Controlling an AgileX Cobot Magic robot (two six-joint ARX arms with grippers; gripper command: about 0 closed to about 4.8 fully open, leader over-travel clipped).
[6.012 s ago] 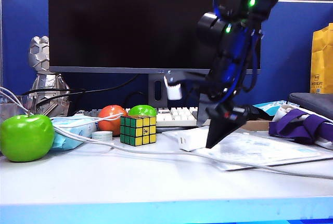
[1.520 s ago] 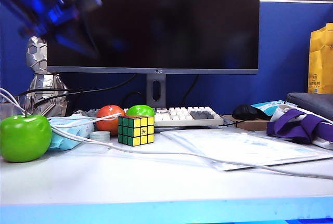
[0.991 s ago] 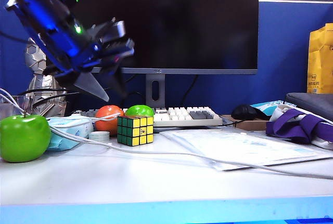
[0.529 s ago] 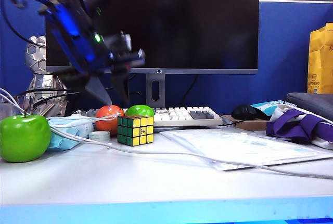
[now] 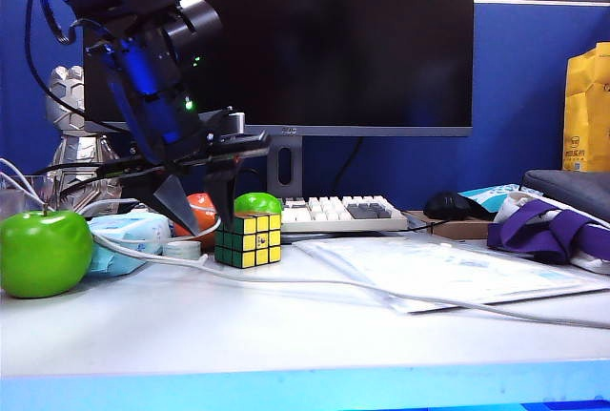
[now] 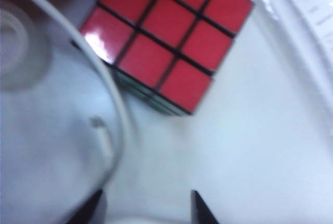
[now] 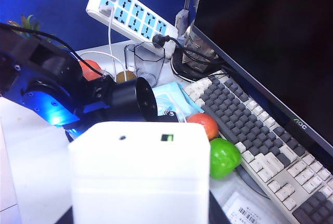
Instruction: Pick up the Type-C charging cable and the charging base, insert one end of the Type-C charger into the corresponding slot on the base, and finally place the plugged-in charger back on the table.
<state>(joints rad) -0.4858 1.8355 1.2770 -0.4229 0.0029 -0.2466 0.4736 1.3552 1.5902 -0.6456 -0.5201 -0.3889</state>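
Observation:
The Type-C charging cable (image 5: 315,282) lies as a long white cord across the table (image 5: 286,344). In the left wrist view the cable (image 6: 112,99) curves past the Rubik's cube (image 6: 166,37), and its small plug (image 6: 105,142) rests on the table just ahead of my left gripper (image 6: 148,206). That gripper is open and empty. In the exterior view the left gripper (image 5: 205,225) hangs just above the cord beside the cube (image 5: 250,239). My right gripper (image 7: 140,219) is shut on the white charging base (image 7: 139,174), held in the air; it is outside the exterior view.
A large green apple (image 5: 48,251), a pale blue tissue pack (image 5: 129,235) and a tape roll (image 5: 183,250) sit at the left. An orange fruit (image 5: 200,211), a small green apple (image 5: 259,203), a keyboard (image 5: 334,213), a monitor (image 5: 286,39) and a plastic-sleeved sheet (image 5: 448,273) lie behind and right.
My left arm has come down from the upper left to just above the cable beside the cube. Since the oldest frame, the right arm and the charging base have left the exterior view.

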